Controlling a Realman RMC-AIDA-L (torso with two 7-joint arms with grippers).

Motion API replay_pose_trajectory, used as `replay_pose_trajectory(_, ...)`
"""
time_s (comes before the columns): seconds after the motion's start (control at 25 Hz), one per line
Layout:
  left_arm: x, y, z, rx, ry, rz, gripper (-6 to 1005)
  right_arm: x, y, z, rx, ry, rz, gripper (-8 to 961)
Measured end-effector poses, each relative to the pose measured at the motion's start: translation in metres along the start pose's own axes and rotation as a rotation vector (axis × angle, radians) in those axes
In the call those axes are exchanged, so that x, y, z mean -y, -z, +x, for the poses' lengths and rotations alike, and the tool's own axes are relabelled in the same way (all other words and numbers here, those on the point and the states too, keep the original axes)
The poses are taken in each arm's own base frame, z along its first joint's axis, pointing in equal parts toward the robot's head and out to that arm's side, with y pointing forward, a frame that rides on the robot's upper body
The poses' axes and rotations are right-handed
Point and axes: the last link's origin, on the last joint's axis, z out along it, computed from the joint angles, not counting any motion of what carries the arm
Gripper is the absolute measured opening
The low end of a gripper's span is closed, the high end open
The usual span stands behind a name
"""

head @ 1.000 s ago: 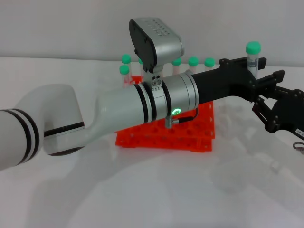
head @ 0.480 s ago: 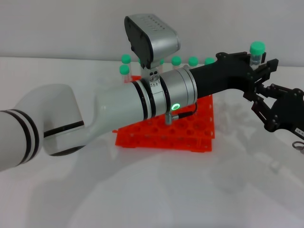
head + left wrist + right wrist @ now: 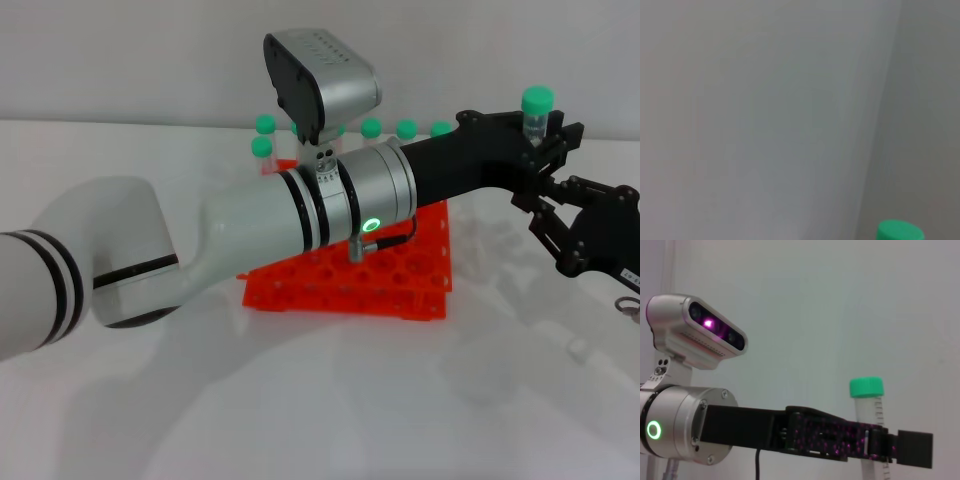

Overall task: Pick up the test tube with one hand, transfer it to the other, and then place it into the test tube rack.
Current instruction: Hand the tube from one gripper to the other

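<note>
Left gripper part open around test tube mid-handoff. Right gripper fingers shut on it, just below. Risk: shallow side grip, tube tilts, misses test tube rack hole.

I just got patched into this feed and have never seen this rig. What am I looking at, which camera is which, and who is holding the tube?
It is a two-armed robot. The head view looks down at a white table with an orange test tube rack holding green-capped tubes. The white banded arm's left gripper is part open around the test tube, held upright. The all-black right gripper holds it, lower down. The right wrist view shows the left gripper side-on; the left wrist view shows only the green cap.
</note>
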Motion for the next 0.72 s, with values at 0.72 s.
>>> replay_pose_trajectory(0.72, -0.0032, -0.0009, -0.0004, -0.002, -0.003, -0.010, 216, 0.0017, 0.0007, 0.0018, -0.003, -0.013, 0.023, 189)
